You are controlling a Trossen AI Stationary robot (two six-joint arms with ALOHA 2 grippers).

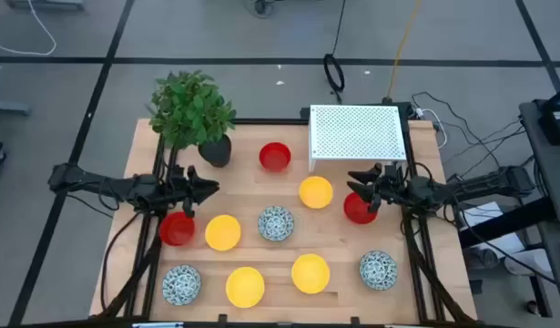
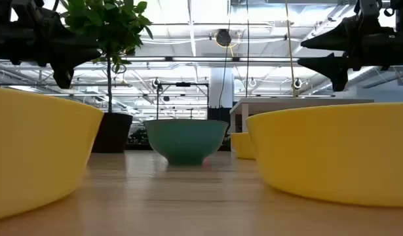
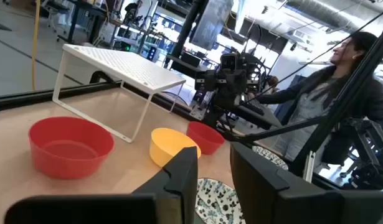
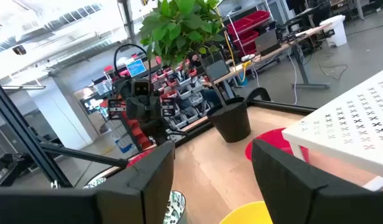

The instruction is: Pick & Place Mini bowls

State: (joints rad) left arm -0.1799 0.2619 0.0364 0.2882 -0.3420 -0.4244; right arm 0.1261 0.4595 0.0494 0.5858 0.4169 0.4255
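Both grippers open, holding nothing, hovering above the light wooden table (image 1: 261,155).
Left gripper (image 1: 209,189) above a small red bowl (image 1: 177,228); right gripper (image 1: 357,181) by another small red bowl (image 1: 360,209). 10 mini bowls spread across the table.

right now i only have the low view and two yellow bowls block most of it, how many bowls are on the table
observer: Ten: four yellow bowls, three red bowls, three speckled bowls.
operator: which one is nearest the right arm
observer: The red bowl in front of the white rack; the right gripper hangs at its edge, jaws open.
operator: and the left
observer: The left gripper is near the plant pot, jaws open, holding nothing.
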